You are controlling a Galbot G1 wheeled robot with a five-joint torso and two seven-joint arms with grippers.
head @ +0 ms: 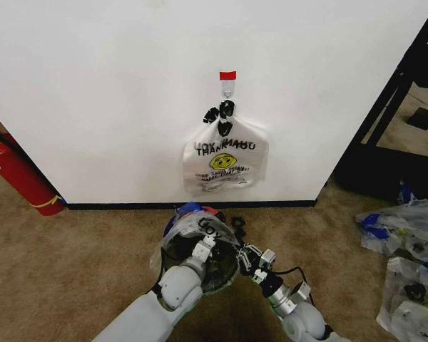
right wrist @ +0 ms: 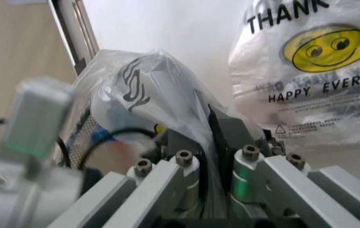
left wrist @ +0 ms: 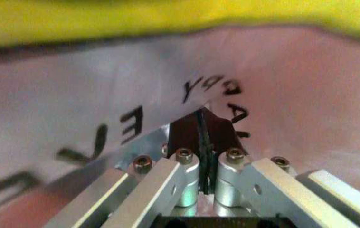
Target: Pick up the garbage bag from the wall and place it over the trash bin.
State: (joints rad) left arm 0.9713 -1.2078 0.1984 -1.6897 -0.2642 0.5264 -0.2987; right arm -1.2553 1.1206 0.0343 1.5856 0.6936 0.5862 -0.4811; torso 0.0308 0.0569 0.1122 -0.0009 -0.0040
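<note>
The garbage bag [head: 192, 231], thin see-through plastic with black print and blue patches, is bunched low in front of the robot, draped over the trash bin [head: 212, 274], whose dark inside shows through the film and whose red edge peeks out on the wall side. The left gripper [head: 208, 241] has its fingers [left wrist: 186, 164] clenched on a fold of the film, with printed plastic pressed right up against them. The right gripper [head: 248, 262] sits just beside it, its fingers [right wrist: 186, 164] likewise pinched on a pleat that rises between them.

The likely trouble is the film itself: both pinches hold narrow folds, so spreading them apart could tear the plastic or let a fold slip free, leaving the mouth collapsed inside the bin rather than stretched over its rim. Pulling unevenly could also tip so light a bin on the carpet [head: 71, 263]. How much of the rim is already covered I cannot tell.

Beyond the fingers, a see-through THANK YOU bag [head: 225, 162] with a yellow smiley hangs from the hook [head: 228, 89] on the wall [head: 114, 92], near enough to snag if the arms lift.
</note>
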